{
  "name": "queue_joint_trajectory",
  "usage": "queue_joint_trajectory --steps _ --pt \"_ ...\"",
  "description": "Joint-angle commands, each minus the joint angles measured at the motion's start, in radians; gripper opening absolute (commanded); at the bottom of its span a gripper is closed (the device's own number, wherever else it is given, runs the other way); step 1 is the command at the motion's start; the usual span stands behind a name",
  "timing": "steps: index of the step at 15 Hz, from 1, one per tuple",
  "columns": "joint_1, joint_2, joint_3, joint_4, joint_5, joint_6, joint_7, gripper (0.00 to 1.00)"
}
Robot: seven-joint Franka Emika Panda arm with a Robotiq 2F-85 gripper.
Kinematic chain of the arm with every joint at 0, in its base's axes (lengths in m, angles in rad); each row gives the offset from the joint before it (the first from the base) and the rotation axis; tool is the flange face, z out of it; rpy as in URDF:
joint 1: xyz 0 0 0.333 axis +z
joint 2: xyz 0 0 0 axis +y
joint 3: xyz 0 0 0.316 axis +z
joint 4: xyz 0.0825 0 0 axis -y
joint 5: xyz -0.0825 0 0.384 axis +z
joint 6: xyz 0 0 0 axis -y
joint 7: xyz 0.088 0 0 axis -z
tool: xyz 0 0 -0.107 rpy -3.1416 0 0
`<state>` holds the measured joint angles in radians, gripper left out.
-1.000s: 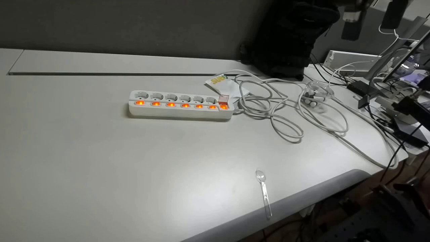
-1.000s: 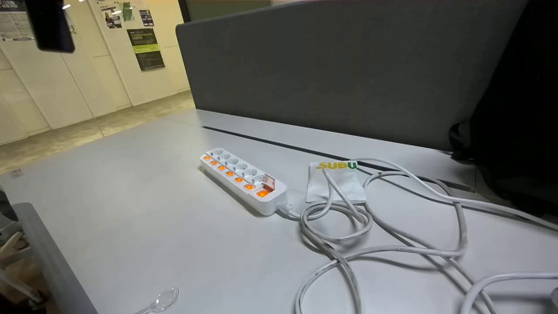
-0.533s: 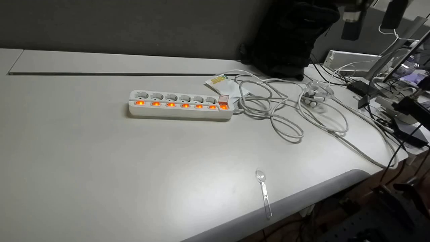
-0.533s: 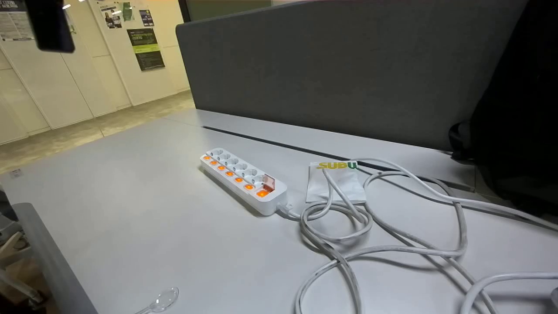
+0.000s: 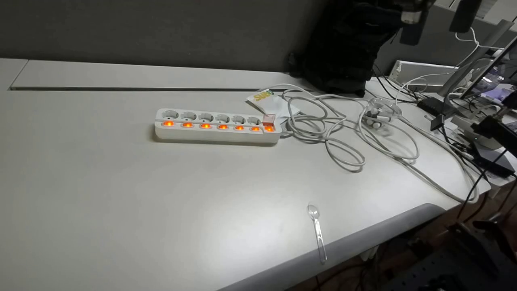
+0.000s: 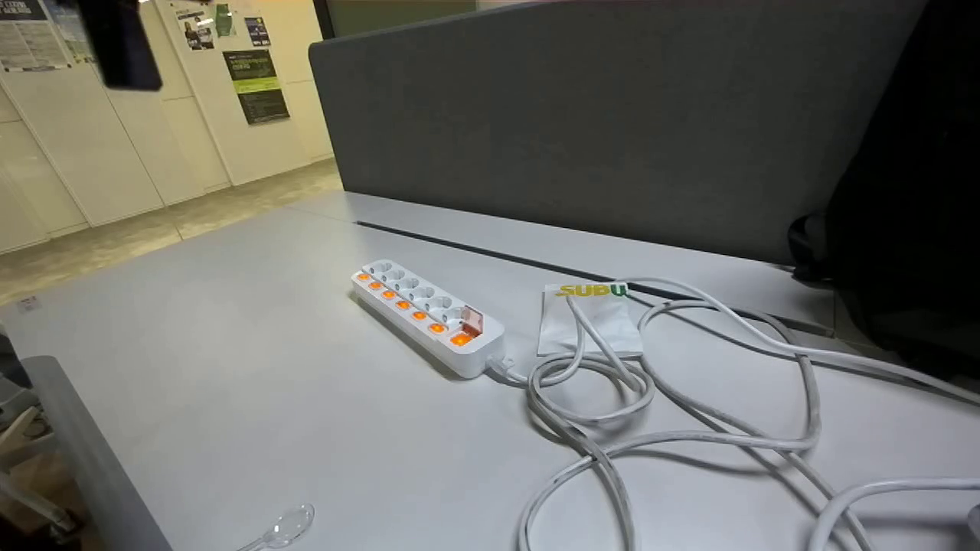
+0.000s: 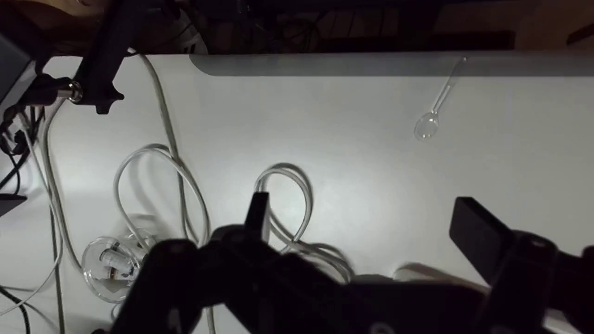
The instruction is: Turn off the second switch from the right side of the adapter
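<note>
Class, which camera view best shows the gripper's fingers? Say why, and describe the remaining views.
The wrist view: both fingers appear large, with a wide gap between them. In an exterior view, both fingers look small near the top edge; in an exterior view, only one finger shows clearly, cut off above.

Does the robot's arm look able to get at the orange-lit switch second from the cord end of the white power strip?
Probably yes: the black gripper is open and empty, and nothing covers the orange-lit switch in either exterior view. The translucent reddish cover raised close by might crowd the gripper, though.
</note>
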<state>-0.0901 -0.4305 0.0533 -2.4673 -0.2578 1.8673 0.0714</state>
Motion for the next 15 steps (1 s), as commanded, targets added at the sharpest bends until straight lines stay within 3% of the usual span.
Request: queue_joint_trajectory --steps 1,3,6,7,8,15 --pt "0.003 0.02 0.017 -0.02 -0.032 0.177 0.169 1.0" --pt "-0.007 0.066 0.035 -0.017 -0.042 0.288 0.263 1.0" --pt "-0.01 0.183 0.06 0.024 -0.056 0.357 0.349 1.0" --pt "-0.004 0.227 0.059 0.042 -0.05 0.367 0.352 0.75" --pt "0.002 0.268 0.056 0.059 -0.043 0.375 0.348 0.75" --pt "0.042 0.528 0.004 0.198 0.032 0.426 0.34 0.25"
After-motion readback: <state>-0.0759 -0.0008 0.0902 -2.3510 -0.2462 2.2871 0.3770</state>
